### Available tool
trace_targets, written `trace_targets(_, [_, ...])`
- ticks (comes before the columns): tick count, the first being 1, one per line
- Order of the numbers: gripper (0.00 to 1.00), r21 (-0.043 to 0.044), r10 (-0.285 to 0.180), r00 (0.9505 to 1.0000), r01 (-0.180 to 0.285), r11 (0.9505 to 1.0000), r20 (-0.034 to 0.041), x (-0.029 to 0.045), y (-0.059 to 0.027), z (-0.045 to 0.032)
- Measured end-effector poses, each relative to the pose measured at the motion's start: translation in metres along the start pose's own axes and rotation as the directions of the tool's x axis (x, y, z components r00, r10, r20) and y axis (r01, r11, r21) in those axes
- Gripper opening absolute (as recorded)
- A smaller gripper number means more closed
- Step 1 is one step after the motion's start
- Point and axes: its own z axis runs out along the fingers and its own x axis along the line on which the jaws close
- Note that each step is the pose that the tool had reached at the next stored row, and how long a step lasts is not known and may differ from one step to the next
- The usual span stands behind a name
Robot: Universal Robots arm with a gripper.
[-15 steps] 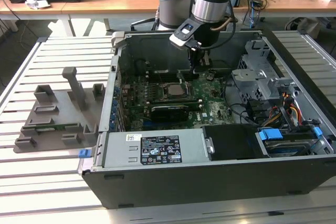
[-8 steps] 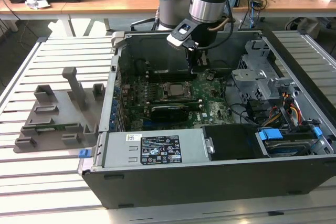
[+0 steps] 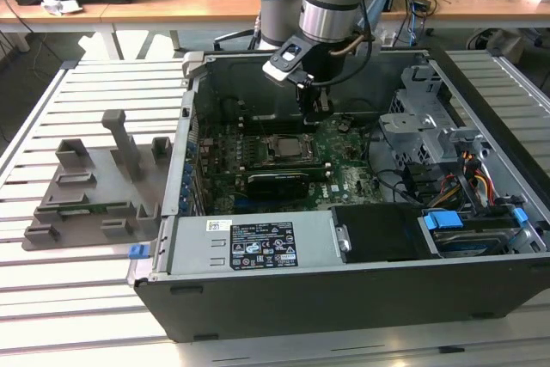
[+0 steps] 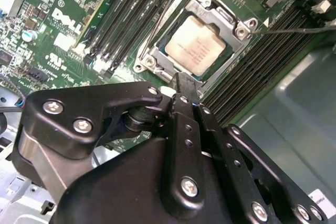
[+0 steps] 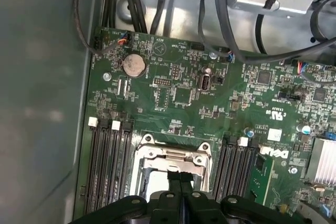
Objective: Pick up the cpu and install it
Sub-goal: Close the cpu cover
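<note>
Inside an open computer case [image 3: 344, 298] lying on a slatted counter [image 3: 86, 315], the arm's end effector [image 4: 185, 83] hangs just above the motherboard [image 5: 178, 93], its two fingers clenched together with nothing visible between them in both wrist views. The cpu [image 4: 197, 45], its silvery top plate facing up, lies flat within the socket frame [image 4: 157, 51] near the middle of the board, flanked by rows of memory slots [image 4: 126, 14]. The fingertips stand just beside the socket's edge, and whether they touch it cannot be told. By the look of it, the pick-up and the placing are done, with the chip sitting square in its seat. A thin wire lever [image 4: 294, 30] juts out from the socket, so the clamping may remain. A grey parts fixture [image 3: 94, 186] rests at the exterior view's left.
</note>
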Motion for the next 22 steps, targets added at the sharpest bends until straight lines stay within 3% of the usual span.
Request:
trace_targets(5, [0.11,0.0000,0.000,1.0000,0.000,1.0000,-0.0001,0.0012,-0.0086,0.0017])
trace_targets(11, [0.11,-0.0001,0.000,1.0000,0.000,1.0000,-0.0002,0.0015,-0.0098,0.0021])
trace_targets(14, [0.11,-0.0002,0.000,1.0000,0.000,1.0000,-0.0003,0.0022,-0.0146,0.0034])
trace_targets(18, [0.11,-0.0001,0.000,1.0000,0.000,1.0000,-0.0002,0.0035,-0.0218,0.0106])
trace_targets(22, [0.11,-0.0001,0.000,1.0000,0.000,1.0000,-0.0002,0.0047,-0.0265,0.0226])
